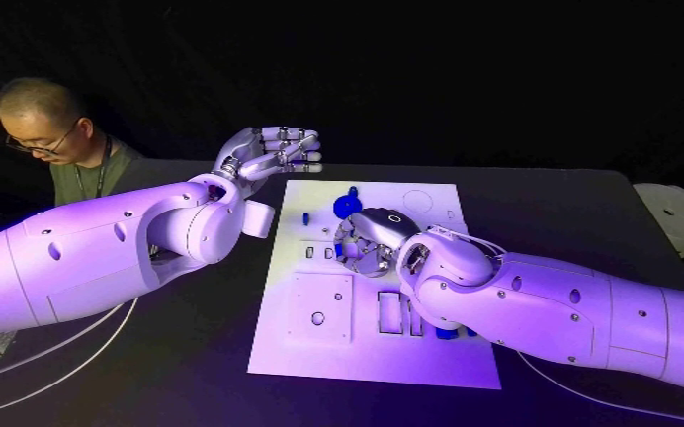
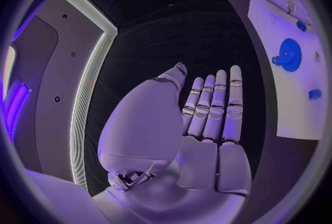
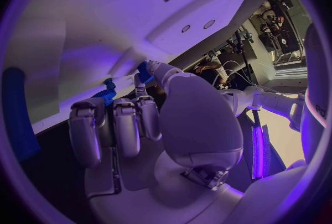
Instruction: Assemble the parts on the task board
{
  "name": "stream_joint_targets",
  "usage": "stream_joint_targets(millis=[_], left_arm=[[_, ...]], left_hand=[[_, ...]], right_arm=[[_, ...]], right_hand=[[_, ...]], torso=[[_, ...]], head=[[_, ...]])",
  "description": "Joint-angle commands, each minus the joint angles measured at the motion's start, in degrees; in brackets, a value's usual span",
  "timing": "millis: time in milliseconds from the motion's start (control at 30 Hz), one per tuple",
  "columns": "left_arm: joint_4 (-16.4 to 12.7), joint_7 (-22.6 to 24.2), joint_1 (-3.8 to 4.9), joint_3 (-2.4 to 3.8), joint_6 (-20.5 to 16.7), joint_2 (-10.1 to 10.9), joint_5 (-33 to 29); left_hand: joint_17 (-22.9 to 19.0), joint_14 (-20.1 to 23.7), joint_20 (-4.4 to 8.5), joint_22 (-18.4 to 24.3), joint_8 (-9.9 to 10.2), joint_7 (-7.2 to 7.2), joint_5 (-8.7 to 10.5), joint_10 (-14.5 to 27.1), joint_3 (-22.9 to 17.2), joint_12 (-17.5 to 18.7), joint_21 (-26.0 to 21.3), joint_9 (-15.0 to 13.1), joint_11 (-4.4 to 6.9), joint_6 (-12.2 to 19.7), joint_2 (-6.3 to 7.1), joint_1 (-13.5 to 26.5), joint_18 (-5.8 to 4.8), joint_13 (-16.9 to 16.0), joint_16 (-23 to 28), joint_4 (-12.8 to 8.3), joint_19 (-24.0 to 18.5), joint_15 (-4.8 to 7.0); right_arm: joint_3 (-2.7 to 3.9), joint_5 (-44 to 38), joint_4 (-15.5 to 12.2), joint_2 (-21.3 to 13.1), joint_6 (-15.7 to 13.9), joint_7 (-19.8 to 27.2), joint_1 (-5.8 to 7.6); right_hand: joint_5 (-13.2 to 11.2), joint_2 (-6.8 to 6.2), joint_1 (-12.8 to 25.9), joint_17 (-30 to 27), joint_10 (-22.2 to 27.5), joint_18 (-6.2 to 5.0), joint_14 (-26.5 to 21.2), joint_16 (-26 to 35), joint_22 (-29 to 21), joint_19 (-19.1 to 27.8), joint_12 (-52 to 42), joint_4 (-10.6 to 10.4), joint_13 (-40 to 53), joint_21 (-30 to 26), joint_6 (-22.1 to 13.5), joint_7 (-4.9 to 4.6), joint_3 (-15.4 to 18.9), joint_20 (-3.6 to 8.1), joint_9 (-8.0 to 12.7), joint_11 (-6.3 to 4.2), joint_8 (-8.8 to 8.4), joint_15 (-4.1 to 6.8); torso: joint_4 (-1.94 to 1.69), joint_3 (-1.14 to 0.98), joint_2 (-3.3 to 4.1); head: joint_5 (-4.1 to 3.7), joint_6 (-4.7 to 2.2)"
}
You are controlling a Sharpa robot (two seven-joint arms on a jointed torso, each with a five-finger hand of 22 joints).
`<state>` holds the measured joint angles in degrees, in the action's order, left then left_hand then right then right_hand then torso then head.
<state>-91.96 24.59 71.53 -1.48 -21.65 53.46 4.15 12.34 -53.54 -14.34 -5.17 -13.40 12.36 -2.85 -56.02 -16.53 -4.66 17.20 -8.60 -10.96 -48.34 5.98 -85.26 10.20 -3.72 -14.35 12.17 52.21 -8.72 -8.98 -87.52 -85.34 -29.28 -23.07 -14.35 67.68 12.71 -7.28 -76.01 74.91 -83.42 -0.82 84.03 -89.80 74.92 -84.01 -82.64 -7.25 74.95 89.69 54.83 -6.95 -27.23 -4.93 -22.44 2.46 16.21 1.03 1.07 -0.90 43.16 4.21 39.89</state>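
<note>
Head view: white flat task board (image 1: 428, 358) mid-table; round blue gear part (image 1: 347, 206) near its far edge. R hand (image 1: 374, 241) over board centre. L hand (image 1: 267, 155) raised beside the far-left corner.

L wrist view: fingers (image 2: 220, 103) straight, holding nothing.

R wrist view: fingertips (image 3: 146, 71) pinch small blue part (image 3: 107, 93) against the board. Risk: could slip, shallow pinch.

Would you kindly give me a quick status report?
Left hand open, raised beside the board. Right hand over the board, pinching a blue part. Blue gear on board. Nothing blocking.
</note>
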Motion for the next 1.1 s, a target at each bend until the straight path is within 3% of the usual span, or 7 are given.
stream_joint_targets(millis=[33, 1100], left_arm=[[-0.1, 0.4, 0.02, 0.03, 0.9, -0.1, 0.0], [-0.1, 0.3, 0.02, 0.03, 0.9, 0.0, 0.0]], left_hand=[[0.1, 0.4, -0.10, 0.1, 0.2, 1.61, -0.24, -0.2, -0.3, 0.4, -0.2, 0.1, -0.17, 0.1, 0.48, 0.0, 0.29, -0.1, 0.3, -0.1, 0.3, -0.03], [0.1, 0.4, -0.10, 0.1, 0.2, 1.61, -0.24, -0.2, -0.3, 0.4, -0.2, 0.1, -0.17, 0.1, 0.48, 0.0, 0.29, -0.1, 0.3, -0.1, 0.3, -0.03]], right_arm=[[-0.11, -1.3, 0.2, 0.0, 1.6, -1.2, -0.14], [-0.12, -2.0, 0.2, 0.3, 1.6, -1.9, -0.14]], right_hand=[[-0.3, 0.12, 0.7, 15.1, -0.1, 0.82, 6.0, -0.2, 15.1, -6.0, 0.0, -0.1, 7.6, 0.3, 0.1, 0.11, 0.2, 0.24, -2.4, -0.13, 2.80, 0.46], [-1.4, -1.51, 2.3, 15.1, 0.4, 0.82, 6.0, -0.2, 15.1, -6.0, 0.5, -0.8, 7.2, 0.3, -0.9, -0.26, 1.0, 0.08, -2.1, 0.17, 2.66, 0.23]], torso=[[0.00, -0.01, 0.01], [0.02, -0.02, 0.03]], head=[[-0.12, -0.02], [-0.32, 0.10]])
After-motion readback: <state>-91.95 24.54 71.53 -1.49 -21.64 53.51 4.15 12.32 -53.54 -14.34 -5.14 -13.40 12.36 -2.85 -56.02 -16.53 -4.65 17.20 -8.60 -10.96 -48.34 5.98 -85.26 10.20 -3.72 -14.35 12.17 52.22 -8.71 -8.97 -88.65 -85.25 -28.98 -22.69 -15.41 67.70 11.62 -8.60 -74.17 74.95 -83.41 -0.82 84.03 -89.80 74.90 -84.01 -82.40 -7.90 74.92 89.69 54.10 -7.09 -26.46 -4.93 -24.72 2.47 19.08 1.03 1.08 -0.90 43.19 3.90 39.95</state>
